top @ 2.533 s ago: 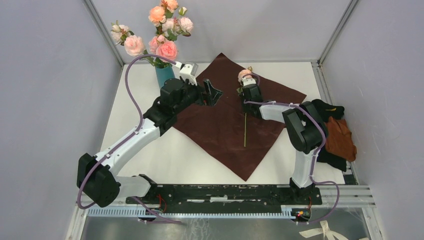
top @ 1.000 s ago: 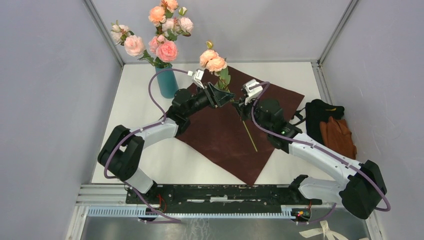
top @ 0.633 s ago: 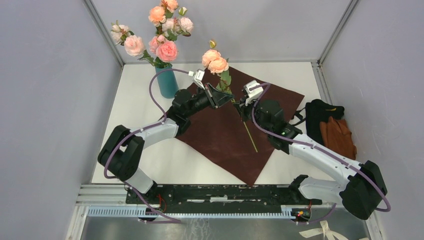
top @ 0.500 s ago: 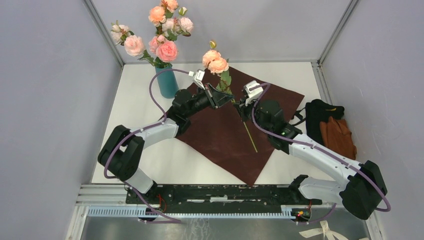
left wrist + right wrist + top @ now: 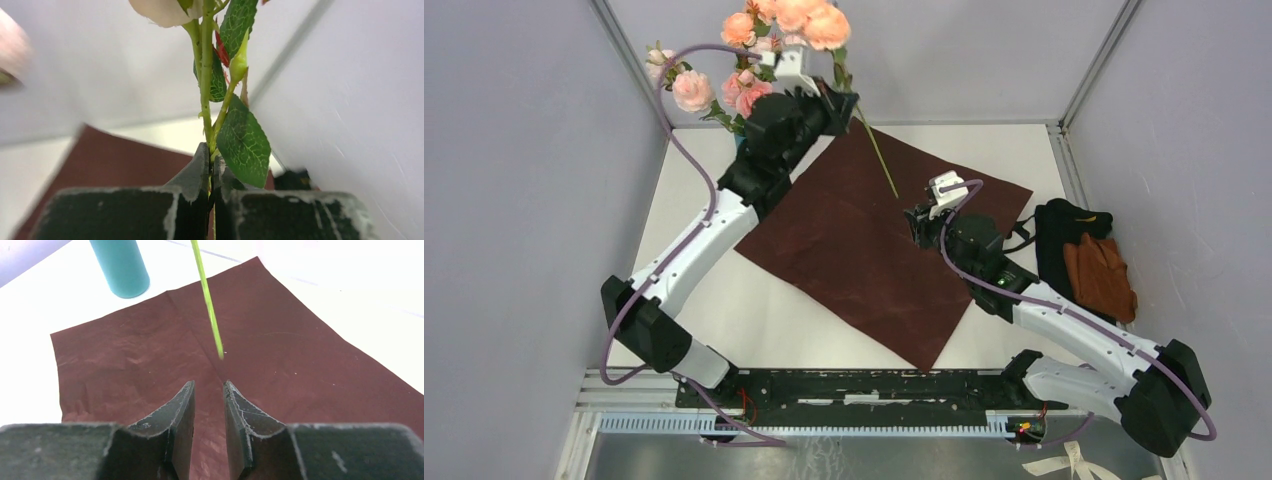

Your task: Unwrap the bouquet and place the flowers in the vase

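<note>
My left gripper (image 5: 836, 98) (image 5: 210, 155) is raised at the back left and shut on a flower stem (image 5: 205, 75). That stem's peach roses (image 5: 812, 14) stand above the gripper, and its lower end (image 5: 879, 160) (image 5: 207, 305) hangs free over the paper. The teal vase (image 5: 120, 267) stands left of the paper; in the top view the left arm hides it, and several pink roses (image 5: 692, 90) rise from it. The bouquet's maroon wrapping paper (image 5: 864, 250) lies spread flat. My right gripper (image 5: 916, 218) (image 5: 209, 390) is open and empty well above the paper, near the stem's tip.
A black-and-orange cloth pile (image 5: 1096, 268) lies at the right edge of the table. Metal frame posts (image 5: 629, 65) rise at the back corners against grey walls. A white ribbon (image 5: 1064, 462) lies below the front rail.
The left arm has lifted the flower up and back towards the vase. The right gripper has let go of the stem, opened, and risen well above the paper.
</note>
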`<state>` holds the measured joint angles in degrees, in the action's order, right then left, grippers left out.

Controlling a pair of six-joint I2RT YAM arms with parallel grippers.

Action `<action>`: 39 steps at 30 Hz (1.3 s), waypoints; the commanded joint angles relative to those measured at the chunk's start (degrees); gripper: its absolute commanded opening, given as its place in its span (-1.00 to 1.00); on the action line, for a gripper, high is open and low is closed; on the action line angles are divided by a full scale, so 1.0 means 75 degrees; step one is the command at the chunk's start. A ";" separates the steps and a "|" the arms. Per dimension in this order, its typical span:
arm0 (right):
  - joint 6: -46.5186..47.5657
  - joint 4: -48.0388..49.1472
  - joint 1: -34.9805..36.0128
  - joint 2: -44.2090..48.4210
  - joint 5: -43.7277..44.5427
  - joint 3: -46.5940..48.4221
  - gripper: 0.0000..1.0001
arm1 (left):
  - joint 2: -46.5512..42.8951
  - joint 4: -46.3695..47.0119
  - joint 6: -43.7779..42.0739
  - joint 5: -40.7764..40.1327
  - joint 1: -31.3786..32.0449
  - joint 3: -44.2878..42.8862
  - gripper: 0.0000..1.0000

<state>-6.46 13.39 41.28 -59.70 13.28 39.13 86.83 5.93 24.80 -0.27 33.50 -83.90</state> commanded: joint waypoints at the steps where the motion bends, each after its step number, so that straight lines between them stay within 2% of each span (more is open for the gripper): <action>1: 0.0141 0.0371 0.0033 0.0028 0.0398 -0.0073 -0.35 | -0.0276 -0.1402 -0.1806 -0.2029 -0.0330 -0.1520 -0.96; 4: 0.0151 0.0475 0.0033 -0.0194 0.0381 -0.0063 -0.35 | -0.0254 -0.1633 -0.1701 -0.1576 -0.0965 -0.2390 -0.96; 7: 0.0142 0.0532 0.0034 -0.0452 0.0296 -0.0006 -0.35 | -0.0140 -0.1946 -0.1678 -0.1578 -0.1538 -0.3358 -0.96; 11: 0.0128 0.0612 0.0031 -0.0701 0.0176 0.0020 -0.35 | -0.0292 -0.1616 -0.1711 -0.1476 -0.2085 -0.3858 -0.96; 15: 0.0109 0.0682 0.0028 -0.0872 0.0098 0.0061 -0.36 | -0.0633 -0.1017 -0.1475 -0.1577 -0.2544 -0.3779 -0.97; 22: 0.0073 0.0770 0.0035 -0.1045 -0.0105 0.0101 -0.36 | -0.1188 0.0036 -0.1863 -0.2141 -0.2904 -0.3118 -0.96; 27: 0.0075 0.0794 0.0020 -0.1098 -0.0211 0.0102 -0.37 | -0.1065 0.0403 -0.2686 -0.2459 -0.2959 -0.3237 -0.96; 30: 0.0047 0.0829 0.0027 -0.1162 -0.0266 0.0123 -0.37 | -0.0851 0.0170 -0.2928 -0.2584 -0.2999 -0.3527 -0.96; 39: 0.0075 0.0866 0.0022 -0.1285 -0.0395 0.0114 -0.38 | -0.0680 0.0837 -0.3507 -0.2812 -0.3182 -0.3177 -0.96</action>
<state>-6.11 17.17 41.28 -69.10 11.22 38.98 80.73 6.94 3.79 -19.97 10.31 -107.94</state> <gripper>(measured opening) 0.312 0.045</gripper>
